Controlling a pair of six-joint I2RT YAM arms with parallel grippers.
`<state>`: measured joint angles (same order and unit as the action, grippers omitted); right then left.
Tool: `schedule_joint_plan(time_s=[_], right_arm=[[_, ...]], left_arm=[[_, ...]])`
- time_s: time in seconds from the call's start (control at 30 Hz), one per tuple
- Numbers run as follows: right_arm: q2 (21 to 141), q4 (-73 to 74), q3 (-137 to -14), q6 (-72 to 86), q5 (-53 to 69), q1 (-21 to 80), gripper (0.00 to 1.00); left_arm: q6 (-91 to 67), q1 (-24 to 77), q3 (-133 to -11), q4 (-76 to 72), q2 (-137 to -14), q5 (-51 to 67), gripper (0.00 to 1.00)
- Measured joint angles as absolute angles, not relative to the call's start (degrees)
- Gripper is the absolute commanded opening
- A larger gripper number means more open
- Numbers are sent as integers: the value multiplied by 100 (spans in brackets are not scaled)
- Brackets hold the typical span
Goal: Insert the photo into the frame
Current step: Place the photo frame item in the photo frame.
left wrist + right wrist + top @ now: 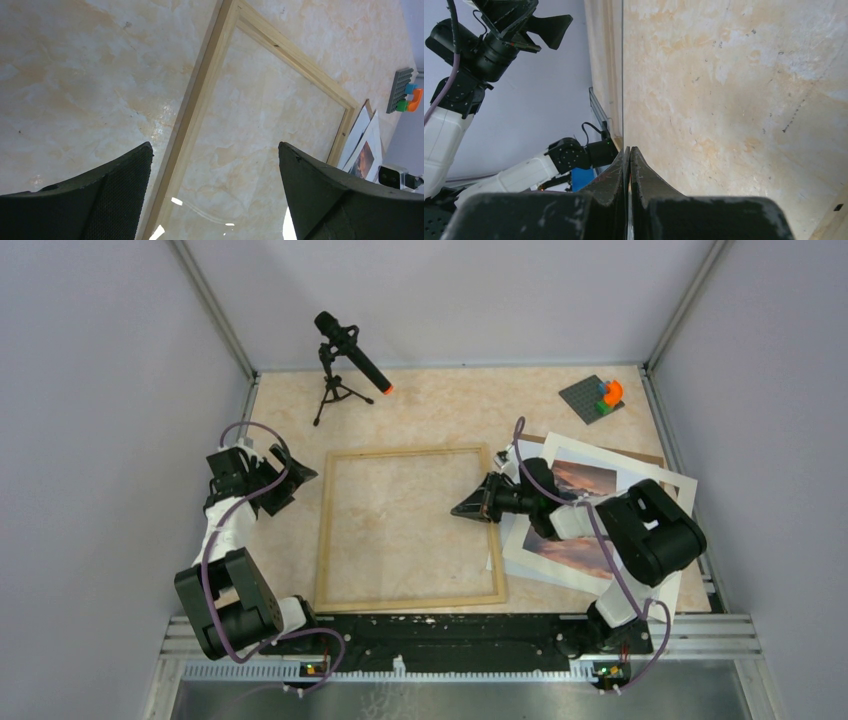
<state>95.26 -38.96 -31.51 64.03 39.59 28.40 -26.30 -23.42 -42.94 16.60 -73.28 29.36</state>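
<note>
Pickup pending: right tool [463, 510], pinched together, points into the thin light-wood rectangular frame [325, 540]; left tool [290, 478] (spread apart) idles. Next, probably: grasp the white sunset-landscape paper photo [583, 480].

No lettering, label, brand mark, numeral or sign can be read in any of the three views (the photo [583, 480], at the right of the tabletop [440, 405], bears a printed landscape only, and the pale wood of the frame [405, 452] shows no readable marking).
</note>
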Motion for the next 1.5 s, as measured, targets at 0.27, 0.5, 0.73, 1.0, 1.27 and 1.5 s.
schedule_joint_plan(time_s=[0.27,0.5,0.73,1.0,1.27,1.5], right_arm=[[9526,-3765,-3162,6305,4010,2709,0],[9531,-3760,-3164,6261,4130,2709,0],[9629,-3763,-3267,6211,4226,2709,0],[9695,-3575,-3520,6007,4322,2705,0],[9695,-3363,-3605,5824,4401,2543,0],[9695,-3341,-3605,5808,4429,2530,0]], left_arm=[[-2630,-2342,-4294,1658,-7328,2936,98],[-2630,-2342,-4294,1656,-7328,2936,98],[-2630,-2342,-4294,1651,-7328,2939,98],[-2630,-2342,-4294,1649,-7328,2936,98],[-2630,-2342,-4294,1647,-7328,2936,98],[-2630,-2342,-4294,1647,-7328,2936,98]])
